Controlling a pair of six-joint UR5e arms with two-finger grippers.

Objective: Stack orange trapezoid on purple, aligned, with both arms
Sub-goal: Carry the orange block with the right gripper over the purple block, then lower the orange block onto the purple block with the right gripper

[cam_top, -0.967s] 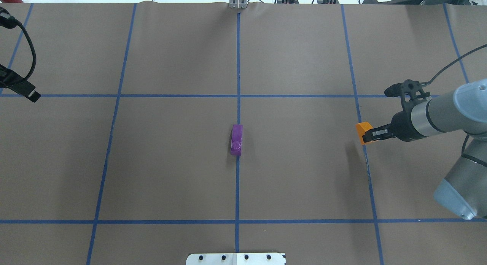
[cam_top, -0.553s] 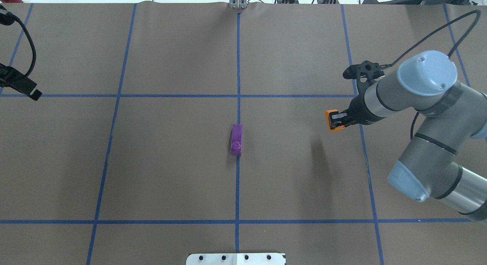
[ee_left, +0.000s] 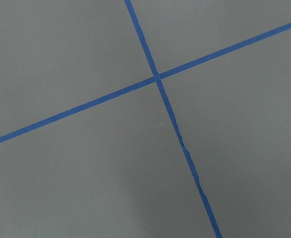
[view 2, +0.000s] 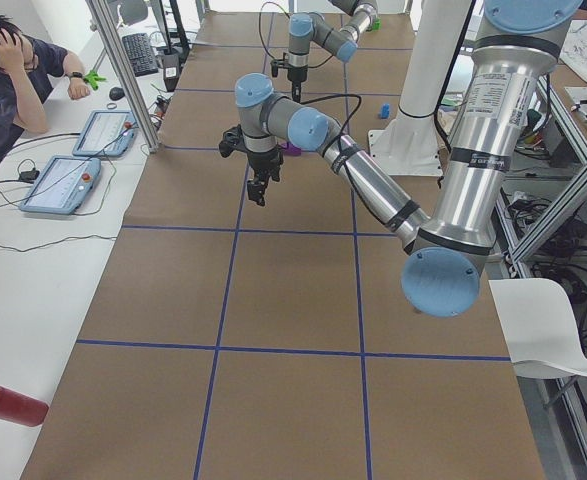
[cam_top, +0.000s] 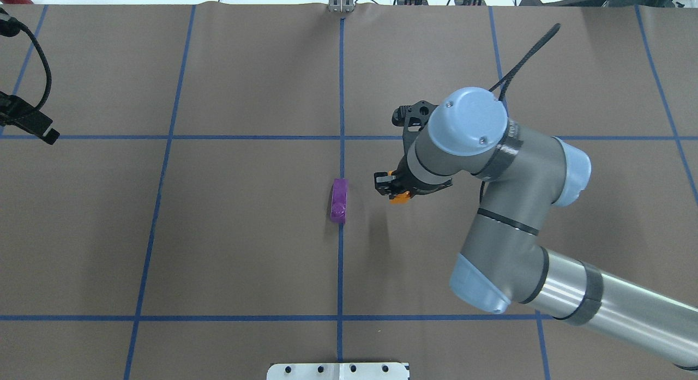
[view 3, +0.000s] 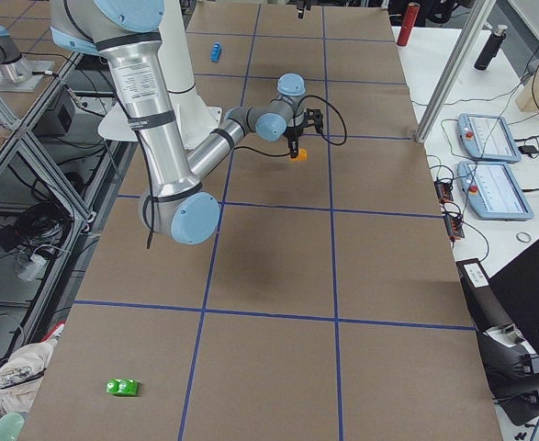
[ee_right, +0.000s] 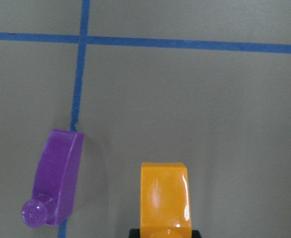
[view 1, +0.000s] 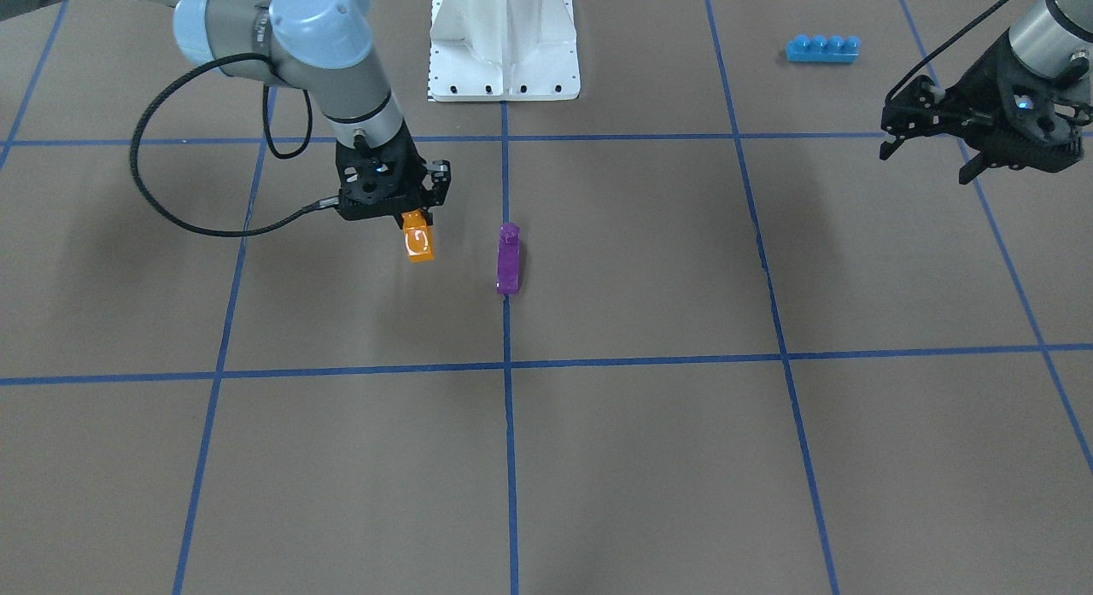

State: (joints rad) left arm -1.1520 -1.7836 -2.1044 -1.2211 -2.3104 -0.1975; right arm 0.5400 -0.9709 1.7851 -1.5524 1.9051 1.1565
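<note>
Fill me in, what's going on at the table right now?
The right claw is shut on the orange trapezoid and holds it off the table beside the purple brick, not yet above it. The purple brick lies alone on the centre tape line. The left claw hangs open and empty far off to its own side, so the stacking is not yet done.

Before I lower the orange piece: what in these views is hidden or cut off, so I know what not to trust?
Orange trapezoid: overhead view, the wrist of the right arm covers nearly all of it.
Fingers of the right gripper: right wrist view, cut off by the bottom edge.
Purple brick: exterior left view, almost wholly behind the left arm.
Left gripper: overhead view, cut by the left edge.
</note>
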